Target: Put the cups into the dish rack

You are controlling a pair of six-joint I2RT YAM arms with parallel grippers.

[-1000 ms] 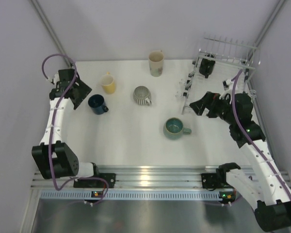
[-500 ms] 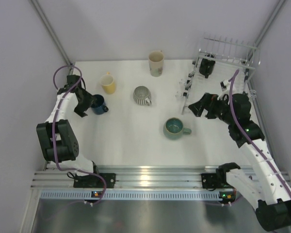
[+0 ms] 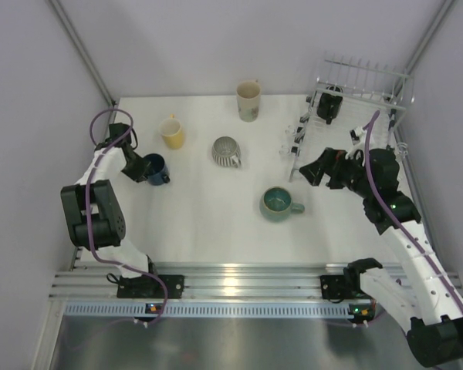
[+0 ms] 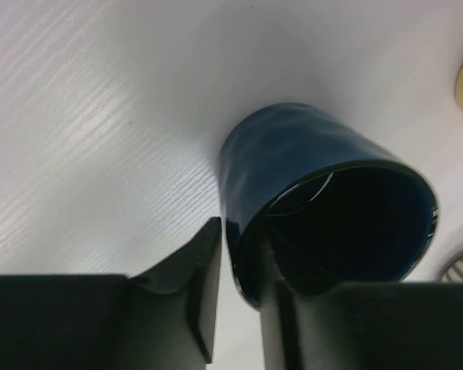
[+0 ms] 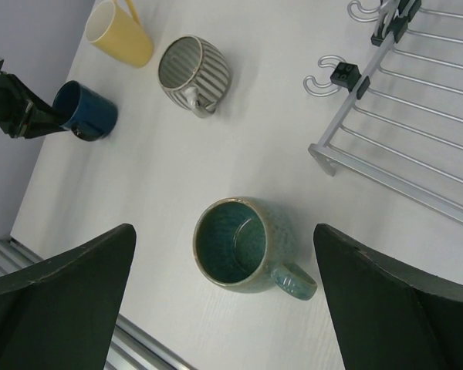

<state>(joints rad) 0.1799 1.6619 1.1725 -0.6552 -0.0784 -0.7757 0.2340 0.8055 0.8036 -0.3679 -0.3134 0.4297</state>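
A dark blue cup [image 4: 309,162] stands at the table's left, and my left gripper [image 3: 137,168] has its jaws over the cup's rim [image 4: 243,262]: one finger outside the wall, the other inside, closed to a sliver. My right gripper [image 5: 224,227] hangs wide open above the teal-green cup [image 3: 278,203]. The yellow cup [image 3: 172,132], grey ribbed cup [image 3: 227,151] and tall cream cup [image 3: 248,100] stand loose on the table. A black cup [image 3: 329,104] sits in the dish rack [image 3: 370,85] at the back right.
The rack's left edge carries wire hooks [image 5: 328,75] that stick out toward the table's middle. Grey walls close in on both sides. An aluminium rail [image 3: 239,277] runs along the near edge.
My left arm has come down to the dark blue cup, and its jaws have narrowed onto the cup's rim. The right arm has not moved.
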